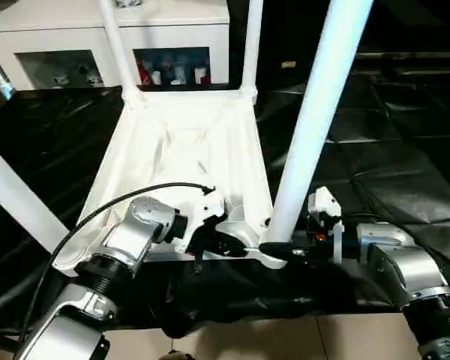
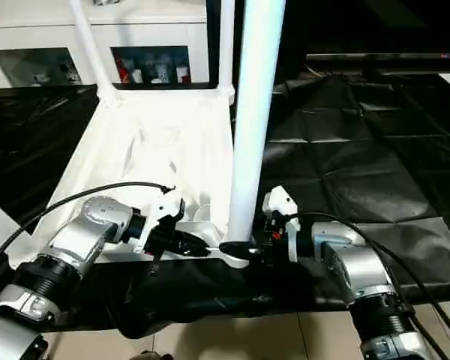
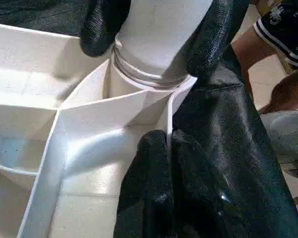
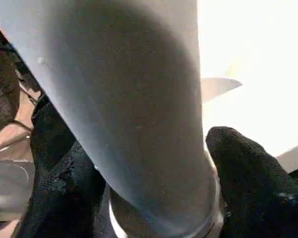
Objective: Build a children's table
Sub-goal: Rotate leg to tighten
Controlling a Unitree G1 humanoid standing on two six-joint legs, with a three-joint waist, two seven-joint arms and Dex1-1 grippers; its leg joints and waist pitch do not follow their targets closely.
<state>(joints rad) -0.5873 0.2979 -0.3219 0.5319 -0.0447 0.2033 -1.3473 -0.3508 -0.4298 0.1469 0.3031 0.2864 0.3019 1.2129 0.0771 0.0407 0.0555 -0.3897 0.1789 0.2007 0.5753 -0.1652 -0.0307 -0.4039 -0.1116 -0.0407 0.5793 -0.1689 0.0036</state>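
Right gripper (image 1: 279,250) fingers (image 4: 248,183) straddle base of near-right leg (image 1: 315,120), about two-thirds open, pads either side; firm clamp or loose, can't tell. Left gripper (image 1: 236,244) pinched shut on tabletop rim (image 3: 170,111) beside that socket, steadying it. Tabletop (image 1: 184,161) lies upside down on black sheet (image 1: 390,150), legs up; far legs at 11 and 12 o'clock, another at 9 o'clock. Step: seating last leg in corner socket. Next probably press or twist it home, then let go
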